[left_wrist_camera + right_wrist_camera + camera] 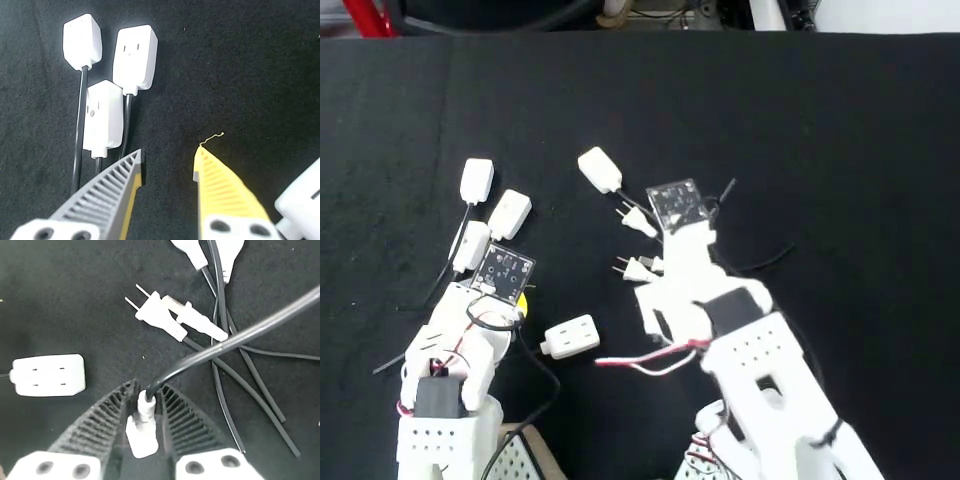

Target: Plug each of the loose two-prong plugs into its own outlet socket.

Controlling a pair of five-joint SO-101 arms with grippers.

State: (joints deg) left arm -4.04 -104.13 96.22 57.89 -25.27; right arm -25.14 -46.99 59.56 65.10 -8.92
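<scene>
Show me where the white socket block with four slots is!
In the high view the socket block lies flat on the black table, between the left arm and the right arm, nearer the left one.

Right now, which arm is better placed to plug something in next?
Right. Its jaws are shut on a plug, with a socket lying close by. The left jaws are open and empty.
</scene>
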